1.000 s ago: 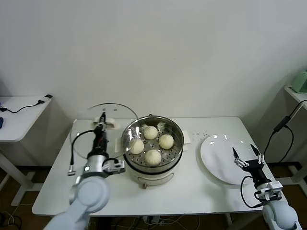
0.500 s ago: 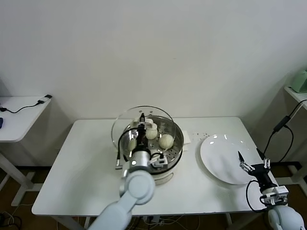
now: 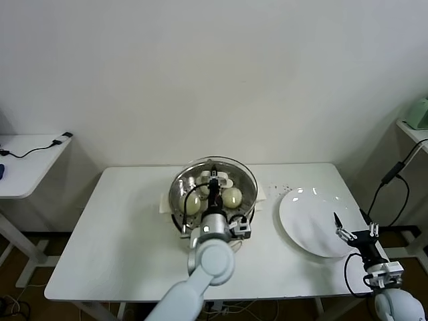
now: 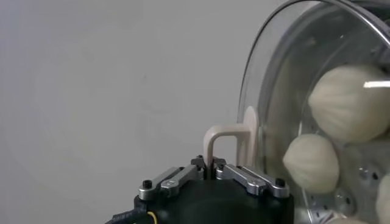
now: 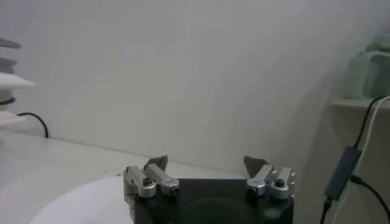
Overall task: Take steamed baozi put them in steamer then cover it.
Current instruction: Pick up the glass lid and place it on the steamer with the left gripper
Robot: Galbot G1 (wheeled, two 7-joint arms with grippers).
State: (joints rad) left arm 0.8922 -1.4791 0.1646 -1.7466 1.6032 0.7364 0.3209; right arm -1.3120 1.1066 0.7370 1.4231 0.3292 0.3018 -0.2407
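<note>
The left pincer (image 4: pixel 210 163) pinches the cover (image 3: pixel 214 175) by its handle above the steamer (image 3: pixel 179 200); it should lower level, centred; the right pincer (image 3: pixel 352 231) waits spread, right.

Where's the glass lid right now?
Head view: the glass lid sits centre-table over the steamer, held by the left end effector.

Round shiny steel steamer pot (image 3: pixel 246 200) stands mid-table, holding smooth cream-white baozi buns (image 3: pixel 232 196). Clear glass cover with metal rim (image 3: pixel 215 162) sits over it, white handle (image 4: pixel 224 140) gripped.
</note>
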